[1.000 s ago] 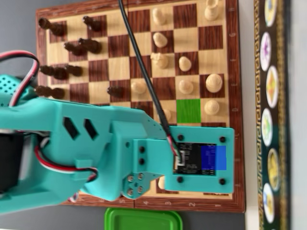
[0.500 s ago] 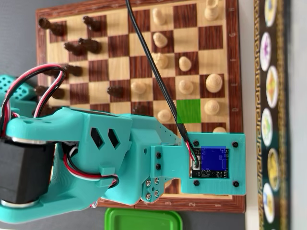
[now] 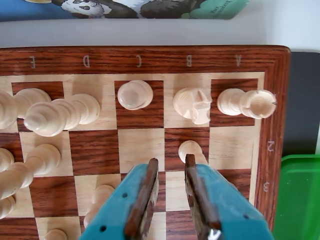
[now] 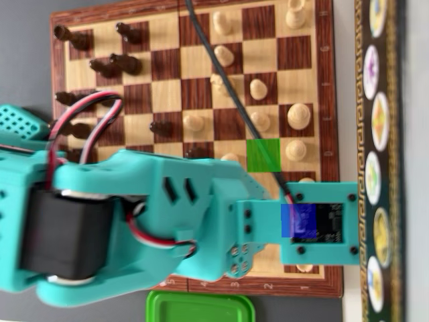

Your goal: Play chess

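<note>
The wooden chessboard (image 3: 150, 59) fills the wrist view, with files E to A marked along its far edge. My gripper (image 3: 171, 161) is open and empty over the B/C files, near row 3. A white pawn (image 3: 189, 148) stands on B2, just beyond my right fingertip (image 3: 190, 162) and partly hidden by it. On the far row stand a round-topped white piece (image 3: 135, 94) on C, a knight (image 3: 193, 104) on B and a rook (image 3: 247, 102) on A. In the overhead view the teal arm (image 4: 167, 208) hides the gripper. A green-tinted square (image 4: 263, 154) shows on the board.
More white pieces (image 3: 50, 116) crowd the left of the wrist view. Black pieces (image 4: 107, 65) stand at the board's left in the overhead view. A green container (image 3: 300, 195) sits beside the board's right edge and also shows in the overhead view (image 4: 200, 307). A black cable (image 4: 224, 74) crosses the board.
</note>
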